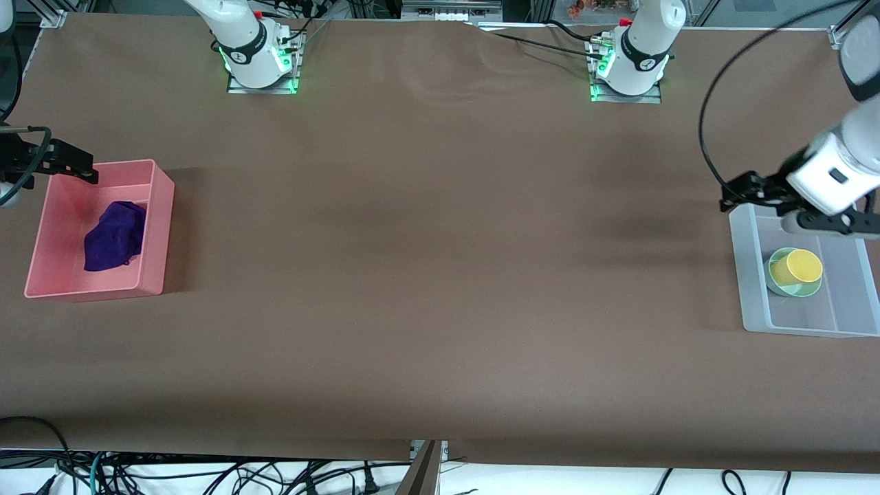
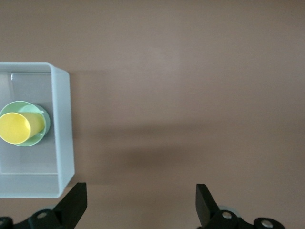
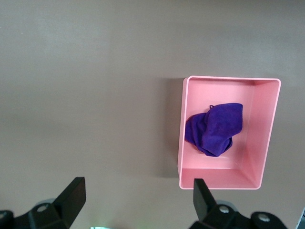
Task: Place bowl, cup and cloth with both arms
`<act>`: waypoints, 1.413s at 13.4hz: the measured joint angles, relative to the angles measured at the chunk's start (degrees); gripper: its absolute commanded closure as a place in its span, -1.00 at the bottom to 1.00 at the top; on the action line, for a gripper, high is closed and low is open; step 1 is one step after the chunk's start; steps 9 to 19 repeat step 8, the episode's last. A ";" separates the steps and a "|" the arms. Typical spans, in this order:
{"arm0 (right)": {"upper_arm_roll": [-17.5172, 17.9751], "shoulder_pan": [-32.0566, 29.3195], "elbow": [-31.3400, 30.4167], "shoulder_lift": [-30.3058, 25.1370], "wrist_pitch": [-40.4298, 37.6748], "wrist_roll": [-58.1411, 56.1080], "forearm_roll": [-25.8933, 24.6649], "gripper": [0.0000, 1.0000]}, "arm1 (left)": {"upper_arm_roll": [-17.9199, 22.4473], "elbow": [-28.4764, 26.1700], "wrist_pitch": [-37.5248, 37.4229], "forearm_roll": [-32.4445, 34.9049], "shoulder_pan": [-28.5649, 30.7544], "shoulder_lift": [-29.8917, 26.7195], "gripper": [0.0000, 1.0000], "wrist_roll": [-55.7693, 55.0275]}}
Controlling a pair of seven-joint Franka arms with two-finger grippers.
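Note:
The yellow cup lies tilted in the pale green bowl, inside a clear bin at the left arm's end of the table. My left gripper is open and empty, up over that bin's rim farthest from the front camera. In the left wrist view the cup, the bowl and the bin show beside my left gripper. The purple cloth lies bundled in a pink bin. My right gripper is open and empty, over that bin's corner. The right wrist view shows the cloth, the pink bin and my right gripper.
Brown table cover spans the table between the two bins. The arm bases stand along the edge farthest from the front camera. Cables hang below the near edge.

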 measured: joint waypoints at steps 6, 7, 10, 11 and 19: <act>-0.03 -0.36 0.00 0.01 0.00 0.00 0.00 -1.00 | -2.80 -3.02 -0.54 0.00 1.68 -4.66 -1.00 -1.25; -0.03 -0.41 0.00 0.01 0.00 0.00 0.00 -1.00 | -2.85 -3.16 -0.54 0.00 2.23 -4.91 -1.00 -1.25; -0.03 -0.41 0.00 0.01 0.00 0.00 0.00 -1.00 | -2.96 -3.25 -0.54 0.00 2.69 -5.18 -1.00 -1.25; -0.03 -0.41 0.00 0.01 0.00 0.00 0.00 -1.00 | -2.96 -3.25 -0.54 0.00 2.69 -5.18 -1.00 -1.25; -0.03 -0.41 0.00 0.01 0.00 0.00 0.00 -1.00 | -2.96 -3.25 -0.54 0.00 2.69 -5.18 -1.00 -1.25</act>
